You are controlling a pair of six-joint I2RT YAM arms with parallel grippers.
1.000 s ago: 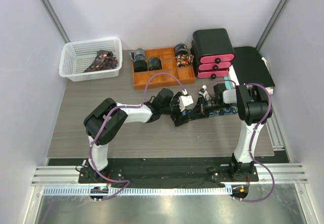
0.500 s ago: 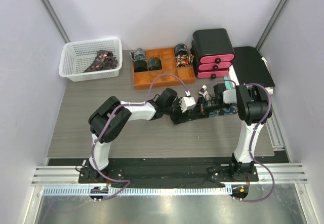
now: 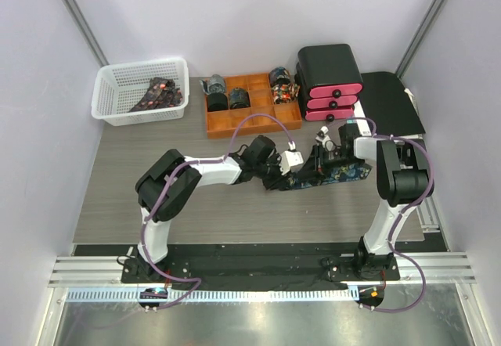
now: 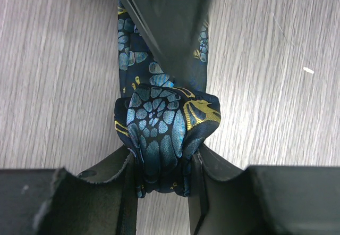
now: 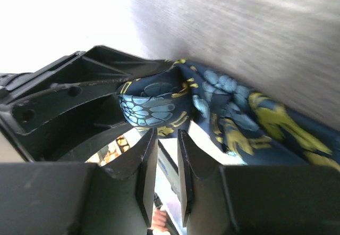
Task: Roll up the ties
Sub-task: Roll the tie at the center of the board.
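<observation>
While the table (image 3: 117, 189) is bearing everything | tie (image 3: 348, 171) is lying flat mid-table, its coiled end sitting between the two arms | left gripper (image 4: 162, 174) is clamping that coiled end | right gripper (image 5: 166, 150) is standing slightly parted just beside it, gripping nothing

Left jaws tight, right jaws ajar.

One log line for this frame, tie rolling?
phase: rolling | left gripper: shut on tie at its rolled end | right gripper: open, empty, tips by the roll | unrolled length: flat on table
</observation>
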